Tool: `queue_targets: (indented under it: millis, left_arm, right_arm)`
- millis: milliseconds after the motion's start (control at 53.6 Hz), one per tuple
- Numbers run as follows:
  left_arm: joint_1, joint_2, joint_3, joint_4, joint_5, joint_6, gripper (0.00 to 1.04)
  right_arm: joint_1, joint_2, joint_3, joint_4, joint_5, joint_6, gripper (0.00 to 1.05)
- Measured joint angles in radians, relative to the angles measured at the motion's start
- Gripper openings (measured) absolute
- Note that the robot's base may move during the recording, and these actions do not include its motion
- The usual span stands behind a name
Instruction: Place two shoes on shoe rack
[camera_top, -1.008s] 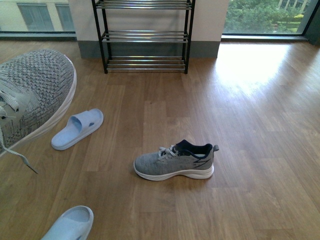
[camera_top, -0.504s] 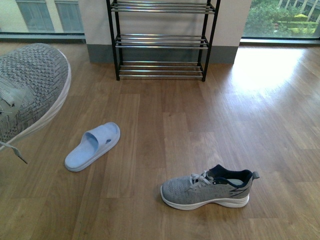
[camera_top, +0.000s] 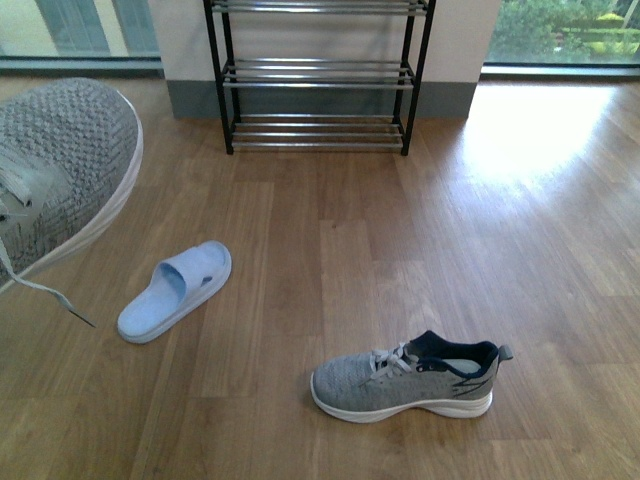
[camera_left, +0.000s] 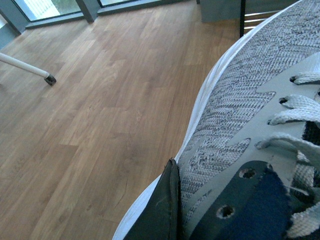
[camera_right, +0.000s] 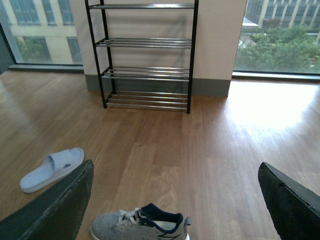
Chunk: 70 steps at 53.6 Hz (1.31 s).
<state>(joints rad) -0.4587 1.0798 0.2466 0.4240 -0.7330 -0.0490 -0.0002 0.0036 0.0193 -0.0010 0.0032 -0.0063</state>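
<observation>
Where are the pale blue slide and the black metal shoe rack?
Pale blue open-toe slide (camera_top: 180, 280): front view, on its strap.
Black metal shoe rack (camera_right: 145, 43): right wrist view, on a chrome rod tier.

My front camera looks down the floor toward the shoe rack. Right wrist camera faces the same rack; left wrist camera sits right against a grey sneaker.

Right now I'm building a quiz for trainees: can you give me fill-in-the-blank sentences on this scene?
The pale blue slide lies on the ___.
The shoe rack holds ___ shoes.
The right end effector is ___, gripping nothing.
The standing grey sneaker has a ___ sole.
Missing words: floor; no; open; white.
</observation>
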Motion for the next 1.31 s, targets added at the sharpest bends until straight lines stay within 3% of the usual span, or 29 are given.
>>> queue_targets:
  millis: [728,765,803,859,896,1064,1120,1307]
  left_arm:
    - [0.001,0.001,0.000,0.000,0.002,0.000,0.02]
    - [0.002,0.001,0.000,0.000,0.003,0.000,0.02]
    - [0.002,0.001,0.000,0.000,0.002,0.000,0.02]
    - [0.001,0.001,0.000,0.000,0.004,0.000,0.02]
    - [0.002,0.001,0.000,0.000,0.003,0.000,0.02]
    - [0.002,0.001,0.000,0.000,0.002,0.000,0.02]
    - [0.002,0.001,0.000,0.000,0.003,0.000,0.02]
    - [0.002,0.001,0.000,0.000,0.002,0.000,0.02]
  right_arm:
    - [-0.004,0.003,0.001,0.001,-0.019,0.010,0.95]
    - [-0.025,0.074,0.001,0.084,-0.132,0.034,0.95]
    - [-0.017,0.185,0.001,0.209,-0.163,0.031,0.95]
    - [-0.002,0.355,0.003,0.391,-0.169,-0.002,0.95]
    - [0.022,0.598,0.019,0.626,-0.145,-0.058,0.95]
    - [0.096,1.366,0.201,1.184,-0.092,-0.237,0.95]
    - [0.123,1.607,0.285,1.255,-0.088,-0.306,0.95]
    - [0.181,1.987,0.441,1.226,-0.088,-0.435,0.95]
